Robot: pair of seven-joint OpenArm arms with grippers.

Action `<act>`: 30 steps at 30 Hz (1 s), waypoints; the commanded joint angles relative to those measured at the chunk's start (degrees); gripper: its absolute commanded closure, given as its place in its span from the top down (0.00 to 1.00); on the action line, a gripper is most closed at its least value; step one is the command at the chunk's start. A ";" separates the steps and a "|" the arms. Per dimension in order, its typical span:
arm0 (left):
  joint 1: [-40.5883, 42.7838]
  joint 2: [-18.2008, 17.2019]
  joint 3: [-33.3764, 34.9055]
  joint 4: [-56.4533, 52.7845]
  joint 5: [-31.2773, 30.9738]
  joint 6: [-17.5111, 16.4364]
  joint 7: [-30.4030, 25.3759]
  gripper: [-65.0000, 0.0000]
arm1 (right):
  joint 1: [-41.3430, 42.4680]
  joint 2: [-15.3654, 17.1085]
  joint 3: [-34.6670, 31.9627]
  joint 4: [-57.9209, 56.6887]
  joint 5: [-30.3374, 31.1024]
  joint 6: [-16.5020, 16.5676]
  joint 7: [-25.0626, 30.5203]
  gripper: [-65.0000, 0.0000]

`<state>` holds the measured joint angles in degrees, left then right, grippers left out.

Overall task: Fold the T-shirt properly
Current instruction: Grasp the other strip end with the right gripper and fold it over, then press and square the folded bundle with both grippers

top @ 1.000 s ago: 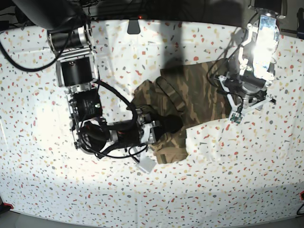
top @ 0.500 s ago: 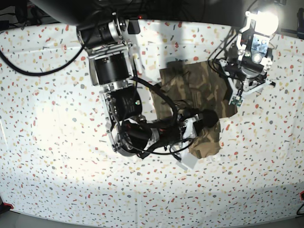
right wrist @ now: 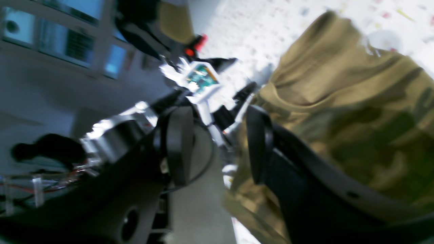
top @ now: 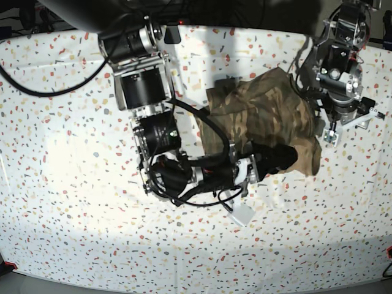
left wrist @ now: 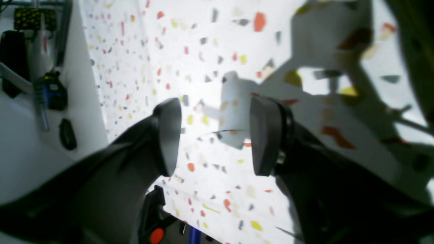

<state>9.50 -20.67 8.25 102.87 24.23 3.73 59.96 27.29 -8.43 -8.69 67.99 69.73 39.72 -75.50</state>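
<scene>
The camouflage T-shirt [top: 263, 113] lies bunched in a heap at the table's upper right. It fills the right of the right wrist view [right wrist: 342, 112]. My right gripper [top: 291, 157] reaches across to the heap's lower right edge. Its jaws [right wrist: 218, 149] stand apart with nothing between them, and cloth lies against the outside of one finger [right wrist: 259, 145]. My left gripper [top: 331, 131] hangs just right of the shirt. Its jaws [left wrist: 217, 135] are open and empty over bare table.
The table is covered by a white speckled cloth [top: 73, 153]. The right arm's body [top: 153, 122] spans the table's middle. A white part [top: 242, 214] juts out below that arm. Cables and dark gear [left wrist: 51, 91] lie beyond the table edge.
My right gripper has swung to the right, and the cloth it carried now lies over the heap's right side. The left arm has shifted right, off the shirt.
</scene>
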 commanded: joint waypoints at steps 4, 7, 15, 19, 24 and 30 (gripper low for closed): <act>-0.96 -3.69 -0.33 1.05 1.27 4.04 -0.76 0.49 | 2.64 -0.57 0.22 1.01 2.12 0.28 0.87 0.41; -0.96 -5.66 -0.33 1.07 1.27 6.88 -1.79 0.49 | 4.02 -0.57 1.36 1.03 -0.48 0.28 0.94 0.41; -0.96 -10.25 -0.39 1.07 -22.51 3.08 -12.81 0.49 | 7.26 -0.57 10.01 3.74 -25.70 0.28 11.65 0.41; -0.98 -10.80 -0.39 1.11 -29.97 -3.26 -14.05 0.49 | 6.54 4.09 11.58 9.64 -28.26 0.28 11.41 0.41; -0.74 -10.29 -0.39 5.40 -36.24 -3.63 -11.26 0.49 | 5.18 11.56 11.54 11.85 -34.18 0.28 16.20 0.41; 1.73 -8.83 -0.39 21.59 -34.69 -3.56 -7.80 0.49 | 5.27 13.79 10.05 3.85 -43.25 0.28 27.23 0.41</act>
<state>11.38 -29.08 8.21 123.70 -10.68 -0.14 52.97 30.76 5.45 1.32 70.85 25.58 39.70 -49.04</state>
